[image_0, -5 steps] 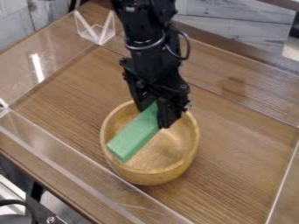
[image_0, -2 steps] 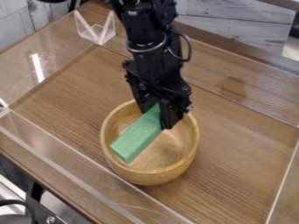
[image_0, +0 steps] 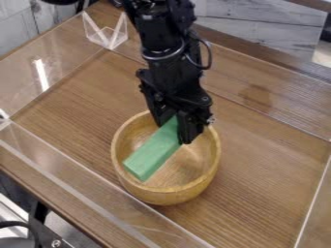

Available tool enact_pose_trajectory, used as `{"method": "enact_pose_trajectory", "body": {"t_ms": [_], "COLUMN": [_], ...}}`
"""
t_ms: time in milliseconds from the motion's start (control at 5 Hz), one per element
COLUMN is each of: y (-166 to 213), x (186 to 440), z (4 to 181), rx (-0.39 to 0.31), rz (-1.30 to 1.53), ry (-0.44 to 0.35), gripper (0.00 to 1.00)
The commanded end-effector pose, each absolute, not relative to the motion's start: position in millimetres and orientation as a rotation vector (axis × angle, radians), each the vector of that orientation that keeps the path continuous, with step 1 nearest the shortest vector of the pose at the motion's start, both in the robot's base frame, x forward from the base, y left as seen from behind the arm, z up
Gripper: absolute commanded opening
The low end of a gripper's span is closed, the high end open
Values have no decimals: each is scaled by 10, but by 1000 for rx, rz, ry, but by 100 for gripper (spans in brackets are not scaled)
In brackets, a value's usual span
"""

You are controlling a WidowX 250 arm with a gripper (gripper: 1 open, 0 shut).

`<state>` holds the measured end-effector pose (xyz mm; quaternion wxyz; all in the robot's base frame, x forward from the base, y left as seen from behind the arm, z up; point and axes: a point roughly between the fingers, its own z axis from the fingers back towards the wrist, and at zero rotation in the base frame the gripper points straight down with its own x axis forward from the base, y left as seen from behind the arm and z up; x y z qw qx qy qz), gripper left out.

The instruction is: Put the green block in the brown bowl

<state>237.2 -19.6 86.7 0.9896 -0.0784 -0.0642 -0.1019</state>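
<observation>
Gripper [image_0: 179, 124] clamps green block [image_0: 153, 152] inside brown bowl [image_0: 195, 182].

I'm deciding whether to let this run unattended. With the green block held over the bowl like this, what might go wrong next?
1. The gripper is shut on the green block at its upper end, and the block slants down into the brown bowl. On release it may slide or tip against the wall rather than lie flat.
2. The fingers hang just inside the bowl's far rim, so a sideways retreat might nudge or drag the bowl.
</observation>
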Motion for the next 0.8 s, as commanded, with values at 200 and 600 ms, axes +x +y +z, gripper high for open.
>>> {"method": "enact_pose_trajectory", "body": {"t_ms": [200,600], "y": [-160,-147], "x": [2470,2496], "z": [928,911], "rx": [-160,-168], "rz": [-191,-185], "ry": [-167,-168], "gripper": [0,0]}}
